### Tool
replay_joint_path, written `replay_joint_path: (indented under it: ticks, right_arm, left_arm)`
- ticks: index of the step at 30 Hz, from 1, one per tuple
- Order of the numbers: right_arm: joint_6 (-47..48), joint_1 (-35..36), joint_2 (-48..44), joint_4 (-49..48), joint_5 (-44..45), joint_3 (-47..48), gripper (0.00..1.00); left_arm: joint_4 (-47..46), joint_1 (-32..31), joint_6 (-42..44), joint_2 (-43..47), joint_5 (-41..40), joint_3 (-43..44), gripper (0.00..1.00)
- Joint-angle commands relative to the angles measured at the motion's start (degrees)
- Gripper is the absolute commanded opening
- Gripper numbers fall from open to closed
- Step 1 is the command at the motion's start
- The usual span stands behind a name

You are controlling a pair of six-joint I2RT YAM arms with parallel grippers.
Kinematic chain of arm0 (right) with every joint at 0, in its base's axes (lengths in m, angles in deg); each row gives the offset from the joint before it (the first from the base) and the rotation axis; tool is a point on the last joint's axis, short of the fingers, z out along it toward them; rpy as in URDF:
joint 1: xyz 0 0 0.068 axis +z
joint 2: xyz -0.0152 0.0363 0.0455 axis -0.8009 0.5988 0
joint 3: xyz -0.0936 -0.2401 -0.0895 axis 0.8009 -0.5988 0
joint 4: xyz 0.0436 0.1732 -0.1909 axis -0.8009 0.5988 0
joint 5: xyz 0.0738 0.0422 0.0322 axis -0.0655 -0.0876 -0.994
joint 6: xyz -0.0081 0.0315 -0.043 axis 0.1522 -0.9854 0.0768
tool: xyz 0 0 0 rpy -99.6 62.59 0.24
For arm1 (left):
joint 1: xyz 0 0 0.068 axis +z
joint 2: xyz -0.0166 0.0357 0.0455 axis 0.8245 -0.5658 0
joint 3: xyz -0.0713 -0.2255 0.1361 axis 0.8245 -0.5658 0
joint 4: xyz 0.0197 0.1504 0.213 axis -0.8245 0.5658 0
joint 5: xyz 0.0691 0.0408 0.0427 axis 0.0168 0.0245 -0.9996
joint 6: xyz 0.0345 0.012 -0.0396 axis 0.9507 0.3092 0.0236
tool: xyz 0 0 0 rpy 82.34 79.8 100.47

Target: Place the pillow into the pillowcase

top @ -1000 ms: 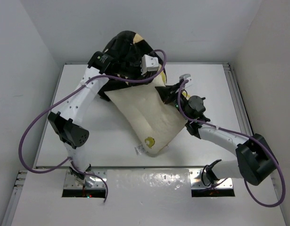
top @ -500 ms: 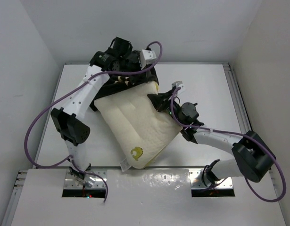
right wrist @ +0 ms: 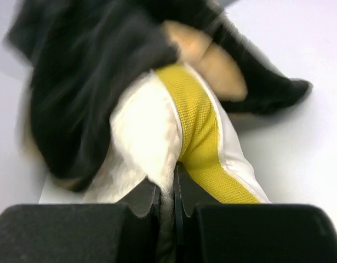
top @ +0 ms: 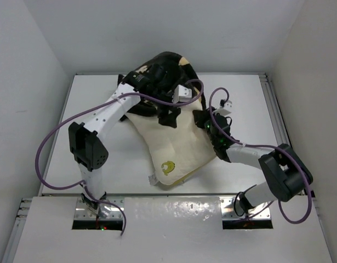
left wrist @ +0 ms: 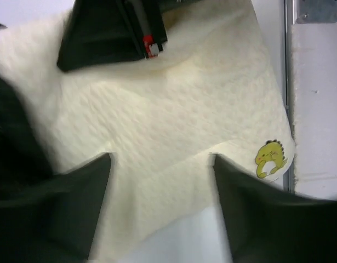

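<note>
The left arm goes up from its base along the left side of the white tabletop (top: 250, 98), bends at the elbow, and then reaches to the right over the far part of the large cream-white rectangular pillow (top: 176, 145). The left end effector (top: 169, 116) points down at the pillow surface with its two fingers wide apart. I cannot tell if the tips touch the fabric. The right arm comes in low from the right side, with its forearm near the tabletop. The right end effector (top: 204, 118) is at the right edge of the pillow. In the right wrist view its fingers are pressed together on a fold of the white cover, just beside the yellow mesh side band (right wrist: 204, 137). The pillow lies diagonally on the tabletop. Its near corner, with the small yellow logo (top: 167, 167) and the white tag (top: 153, 179), is uncovered. Its far end is inside the black velvety pillowcase with tan pattern (top: 164, 63), which is bunched up at the far edge of the tabletop
</note>
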Motion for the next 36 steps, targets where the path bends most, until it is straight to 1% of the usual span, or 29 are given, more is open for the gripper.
replay_joint_path:
  ticks: [1, 2, 4, 5, 6, 7, 8, 9, 11, 12, 13, 14, 15, 16, 17, 18, 19, 20, 21, 22, 23, 25, 27, 28, 29, 30, 33, 34, 36]
  right_arm:
    - [-9.3, -2.6, -0.1, -6.6, 6.4, -1.1, 0.00]
    - [-10.9, -2.9, 1.0, -6.4, 5.1, -2.6, 0.00]
    - [-12.6, -3.6, 2.1, -7.2, 3.9, -4.1, 0.00]
    - [-10.7, -4.7, 3.8, -9.1, -0.4, -4.4, 0.00]
    - [-8.8, -5.5, 4.6, -8.9, -3.8, -4.0, 0.20]
    - [-3.7, -6.9, 5.0, -7.8, -7.0, -3.2, 0.45]
    - [-1.2, -7.2, 4.4, -3.2, -9.0, -1.4, 0.68]
    - [1.3, -7.3, 3.6, -0.4, -9.9, -0.6, 0.99]
    - [10.0, -7.7, 0.2, 8.9, -9.5, 2.1, 0.99]
    - [12.8, -7.8, -0.9, 12.0, -8.2, 3.3, 0.99]
    - [18.0, -8.2, -1.7, 18.6, -7.6, 6.2, 0.99]
    - [20.7, -8.5, -3.4, 21.8, -8.0, 7.8, 0.94]
    - [25.3, -9.5, -4.1, 24.4, -10.8, 9.5, 0.32]
    - [26.4, -9.6, -4.5, 27.4, -11.0, 13.2, 0.06]
    - [27.6, -9.5, -5.0, 32.3, -10.4, 15.1, 0.00]
    - [30.8, -9.0, -5.2, 34.1, -11.5, 17.1, 0.00]
    - [32.0, -8.0, -5.0, 38.1, -11.1, 21.4, 0.07]
    - [33.1, -6.8, -4.6, 39.8, -11.0, 23.7, 0.26]
    - [34.0, -5.4, -2.9, 41.4, -11.0, 26.2, 0.48]
    - [35.4, -2.5, -1.7, 44.3, -11.2, 30.9, 0.67]
    - [36.2, -0.9, -0.3, 45.7, -11.7, 33.2, 0.82]
    - [37.8, 4.1, 4.6, 49.9, -11.3, 40.2, 0.93]
    - [38.4, 8.3, 8.3, 51.8, -10.6, 45.7, 0.96]
    - [38.4, 9.6, 12.4, 52.7, -9.7, 47.5, 0.99]
    - [38.4, 11.0, 14.3, 53.1, -9.2, 49.0, 0.99]
    - [38.5, 13.2, 19.0, 54.1, -8.9, 52.2, 0.99]
    - [36.0, 16.2, 25.7, 56.1, -7.0, 58.9, 0.99]
    - [34.8, 16.5, 29.9, 57.9, -6.4, 60.6, 0.99]
    - [31.4, 16.8, 32.8, 59.1, -5.5, 63.6, 0.99]
  left_arm:
    - [-3.4, 0.8, -12.0, 2.0, -2.8, -2.0, 0.82]
    - [-9.3, 2.8, -15.1, 3.4, -8.7, -4.9, 0.95]
    - [-14.9, 6.0, -23.2, 5.7, -12.2, -8.5, 1.00]
    - [-21.2, 10.5, -25.9, 9.1, -14.1, -13.3, 1.00]
    - [-24.4, 13.1, -28.6, 10.9, -15.2, -15.8, 1.00]
    - [-27.2, 15.3, -33.0, 12.5, -16.7, -18.3, 1.00]
    - [-31.4, 19.7, -35.0, 15.1, -21.5, -22.1, 1.00]
    - [-32.4, 22.1, -37.4, 15.9, -24.1, -23.4, 1.00]
    - [-33.3, 27.7, -38.6, 16.0, -27.7, -26.2, 0.98]
    - [-33.7, 29.6, -38.6, 15.4, -27.2, -27.3, 0.83]
    - [-33.9, 32.2, -38.1, 13.6, -24.1, -28.3, 0.01]
    - [-34.8, 32.8, -37.6, 12.2, -23.3, -29.8, 0.00]
    - [-35.2, 32.8, -36.3, 10.4, -22.8, -30.1, 0.00]
    - [-35.7, 32.9, -35.5, 6.4, -22.7, -29.9, 0.00]
    - [-36.5, 32.9, -34.7, 4.4, -21.7, -29.2, 0.00]
    - [-37.3, 32.9, -33.8, 2.2, -21.3, -27.6, 0.04]
    - [-40.0, 34.4, -34.1, -1.4, -21.1, -26.9, 0.32]
    - [-41.6, 34.6, -34.4, -2.8, -20.8, -26.3, 0.45]
    - [-43.8, 35.0, -34.7, -4.2, -21.1, -25.9, 0.57]
    - [-46.0, 35.7, -34.7, -6.3, -20.4, -25.9, 0.66]
    - [-49.5, 36.0, -33.6, -7.2, -20.0, -25.9, 0.68]
    - [-50.9, 36.2, -32.4, -10.0, -21.1, -24.6, 0.72]
    - [-50.5, 36.3, -30.8, -11.5, -21.2, -23.4, 0.73]
    - [-51.0, 36.4, -30.5, -12.6, -21.4, -23.2, 0.73]
    - [-51.4, 36.3, -30.4, -13.2, -21.6, -23.4, 0.73]
    - [-52.7, 36.3, -30.6, -14.0, -21.8, -23.5, 0.74]
    - [-55.1, 36.6, -32.2, -14.9, -19.7, -23.8, 0.74]
    - [-56.3, 36.7, -32.4, -15.0, -17.4, -23.8, 0.75]
    - [-57.9, 36.7, -33.1, -14.9, -14.8, -24.4, 0.75]
